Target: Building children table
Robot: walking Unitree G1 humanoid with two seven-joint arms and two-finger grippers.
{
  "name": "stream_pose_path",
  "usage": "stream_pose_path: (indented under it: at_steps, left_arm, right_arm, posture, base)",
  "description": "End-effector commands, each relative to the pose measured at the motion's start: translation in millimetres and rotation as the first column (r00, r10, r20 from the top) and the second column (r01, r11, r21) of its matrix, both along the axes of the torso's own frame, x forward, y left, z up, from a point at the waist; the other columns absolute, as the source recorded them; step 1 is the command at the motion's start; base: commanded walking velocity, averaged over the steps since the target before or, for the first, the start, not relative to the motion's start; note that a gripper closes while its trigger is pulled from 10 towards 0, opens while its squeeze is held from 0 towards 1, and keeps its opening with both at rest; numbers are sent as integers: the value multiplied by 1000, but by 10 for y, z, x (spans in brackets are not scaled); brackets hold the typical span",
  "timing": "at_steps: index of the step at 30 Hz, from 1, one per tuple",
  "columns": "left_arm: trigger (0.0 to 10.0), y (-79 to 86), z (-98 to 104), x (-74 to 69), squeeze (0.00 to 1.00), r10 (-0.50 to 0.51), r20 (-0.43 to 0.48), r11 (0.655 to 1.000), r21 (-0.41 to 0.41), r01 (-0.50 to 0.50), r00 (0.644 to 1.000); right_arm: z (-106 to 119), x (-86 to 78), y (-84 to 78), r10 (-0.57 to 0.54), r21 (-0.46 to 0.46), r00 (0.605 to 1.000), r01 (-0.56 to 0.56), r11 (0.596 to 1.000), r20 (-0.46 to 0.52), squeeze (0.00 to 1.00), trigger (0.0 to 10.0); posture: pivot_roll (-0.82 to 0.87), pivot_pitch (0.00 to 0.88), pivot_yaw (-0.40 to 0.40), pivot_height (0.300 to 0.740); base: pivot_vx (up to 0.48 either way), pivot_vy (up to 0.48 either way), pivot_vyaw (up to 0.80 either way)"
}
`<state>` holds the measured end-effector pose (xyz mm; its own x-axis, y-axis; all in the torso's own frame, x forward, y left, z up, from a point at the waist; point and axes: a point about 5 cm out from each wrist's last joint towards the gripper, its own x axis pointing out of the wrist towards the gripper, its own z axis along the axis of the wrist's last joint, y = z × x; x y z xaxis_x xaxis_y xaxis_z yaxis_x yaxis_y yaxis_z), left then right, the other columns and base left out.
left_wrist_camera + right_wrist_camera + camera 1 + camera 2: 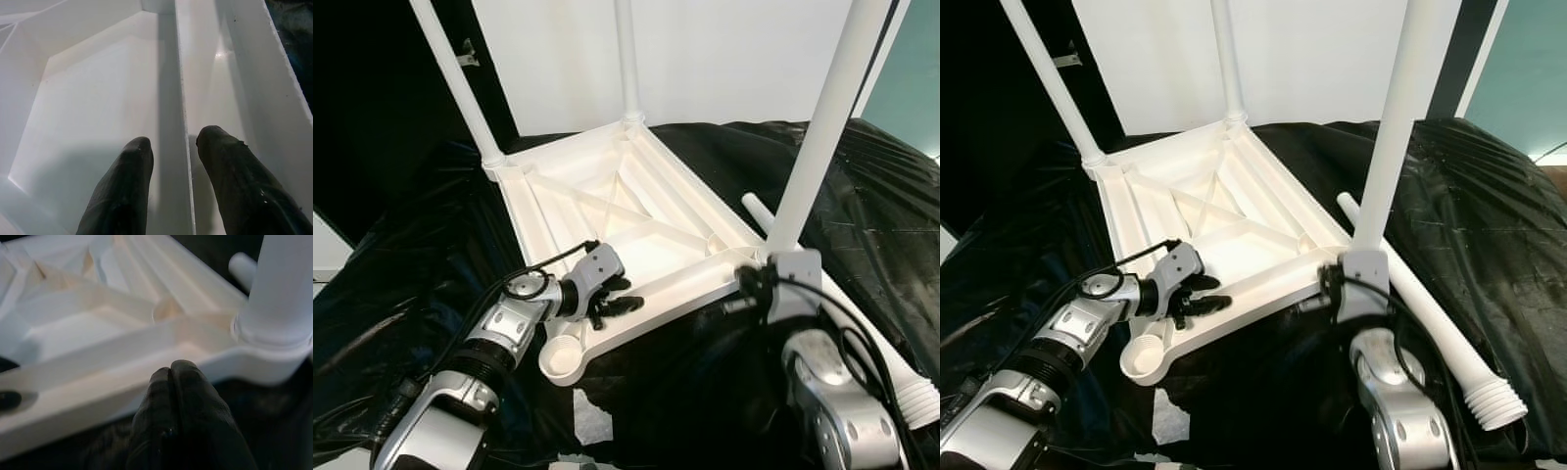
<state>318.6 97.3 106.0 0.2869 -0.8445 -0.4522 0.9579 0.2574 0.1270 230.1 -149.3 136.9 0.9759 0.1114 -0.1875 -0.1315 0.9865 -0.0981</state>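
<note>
While black plastic sheeting covers the surface before me and a white wall stands behind it, the white children's table lies upside down on that sheeting, its ribbed underside facing up with a cross of stiffening ribs in the middle. Three white legs stand in its corner sockets: the far left leg, the far middle leg and the near right leg, which rises just in front of my right arm. A fourth leg lies loose on the sheeting to the right of the table, its threaded end towards me. The near left corner socket is open, with no leg in it. My left pincer rests on the table's near edge beside that socket; in the left wrist view its two black fingers are spread and straddle a thin upright rib of the frame. My right pincer sits low, just below the table's near rim and close to the base of the near right leg, with its fingertips pressed together and gripping nothing.
</note>
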Motion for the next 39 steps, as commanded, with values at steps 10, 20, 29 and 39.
stream_pose_path:
  at_steps: [10, 20, 29, 39]
  left_arm:
    - [10000, -132, -165, -138, 0, -149, -107, 988, 30, 153, 983]
    - [6627, -76, -199, -276, 0, -218, -191, 976, -15, 219, 957]
    - [0, -216, -118, -456, 0, -361, -251, 931, -151, 332, 898]
    - [4353, -607, 8, -422, 0, -327, -130, 922, -262, 286, 936]
  right_arm:
    - [-440, 156, -132, 2, -2, 983, -3, 1000, -183, 0, 10000]
    - [-516, 584, -323, 9, -137, 986, -33, 990, -169, 0, 10000]
    - [-270, 1017, -222, 122, -240, 989, -140, 961, -85, 0, 10000]
    - [-209, 1115, -190, 65, -191, 998, -67, 979, -18, 0, 10000]
  posture:
    - [-128, 0, 73, 740]
    - [-90, 0, 65, 740]
    - [-74, 0, 59, 740]
    - [-94, 0, 66, 740]
  base:
    - [0, 0, 0]
    - [0, 0, 0]
    - [0, 0, 0]
    - [0, 0, 0]
